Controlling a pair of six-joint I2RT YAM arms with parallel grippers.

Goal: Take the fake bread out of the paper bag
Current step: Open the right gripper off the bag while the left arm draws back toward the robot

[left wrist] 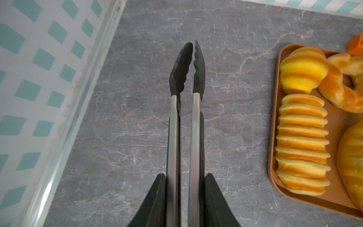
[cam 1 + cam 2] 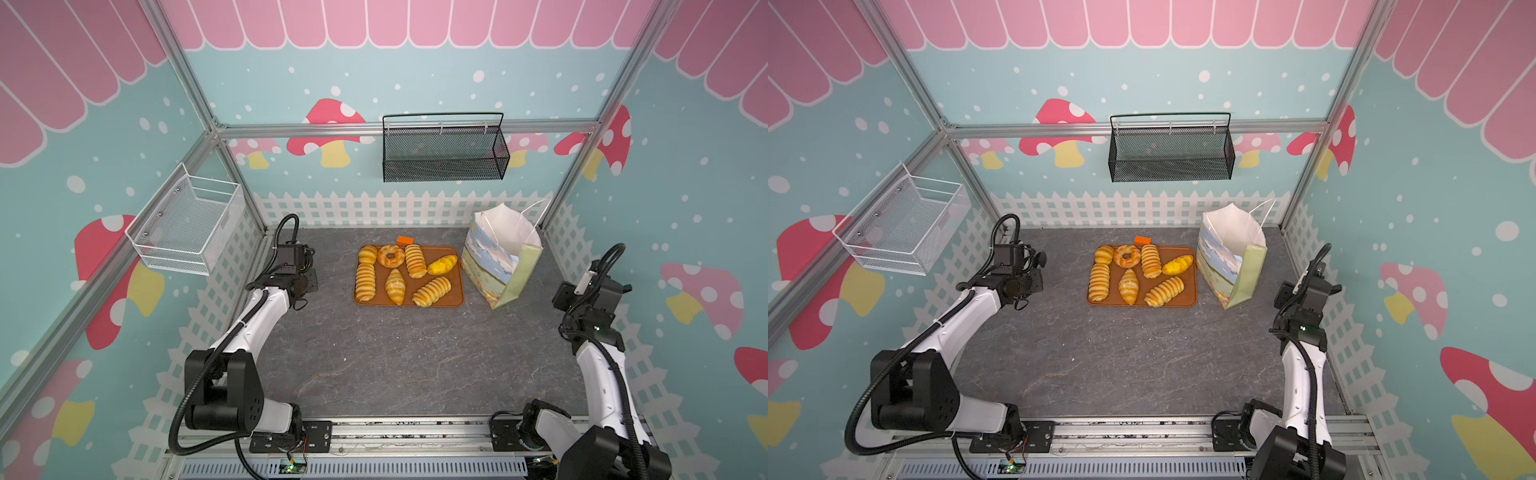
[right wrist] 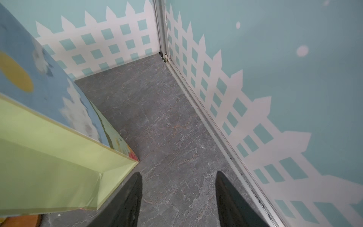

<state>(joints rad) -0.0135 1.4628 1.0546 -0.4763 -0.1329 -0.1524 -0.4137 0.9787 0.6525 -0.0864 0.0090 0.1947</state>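
Seven glossy golden toy pastries (image 2: 395, 286) lie on the flat orange-brown tray (image 2: 456, 297), beside the tall sky-print paper bag (image 2: 490, 257), in both top views. Left wrist: my left hand (image 1: 185, 175) pinches black-tipped steel tongs (image 1: 194, 127). Right wrist: right hand (image 3: 178, 176) spread, empty. Bagging looks yet to start; next, I'd fill the bag.

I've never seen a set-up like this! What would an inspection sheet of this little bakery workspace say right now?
Surface: grey stone-look tabletop, no spills seen.
Job's things: seven pieces of fake bread lie on the orange-brown tray; the paper bag stands upright beside it, mouth open, and no bread is seen in what shows of its inside.
Clutter: small orange block behind the tray.
Grippers: left gripper shut on tongs; right gripper open, empty, beside the bag.
Cables: black hoses run along both arms.
Surroundings: white wire basket on the left wall, black mesh basket on the back rail.
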